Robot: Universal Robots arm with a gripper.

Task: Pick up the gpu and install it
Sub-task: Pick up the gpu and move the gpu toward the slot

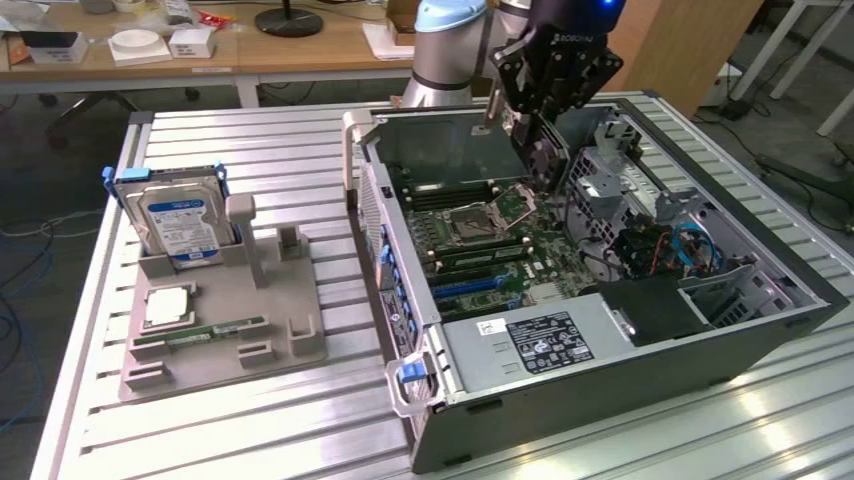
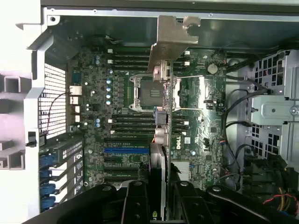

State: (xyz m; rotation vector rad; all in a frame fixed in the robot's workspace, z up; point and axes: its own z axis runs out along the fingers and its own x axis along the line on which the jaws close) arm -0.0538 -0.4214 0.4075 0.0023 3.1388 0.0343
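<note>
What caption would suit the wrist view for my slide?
Gripper holding the gpu edge-on over the motherboard of the open computer case.

The exterior view sits high and off the arm. It looks down at a slant across the ribbed silver metal table (image 1: 240, 440) from far enough to take in the whole open black computer tower case (image 1: 627, 385) lying on its side. It also takes in the grey plastic parts holder (image 1: 274, 290) toward the exterior view's left and the pale wooden desks (image 1: 307, 50) behind. The wrist view sits just behind the black two-finger gripper (image 2: 161, 198) and faces straight down along it, much nearer. It looks past the gpu (image 2: 159, 161), a thin dark card seen edge-on, into the case. Both views share the green motherboard (image 1: 534, 250) and its square silver processor socket (image 2: 147, 91).
</note>
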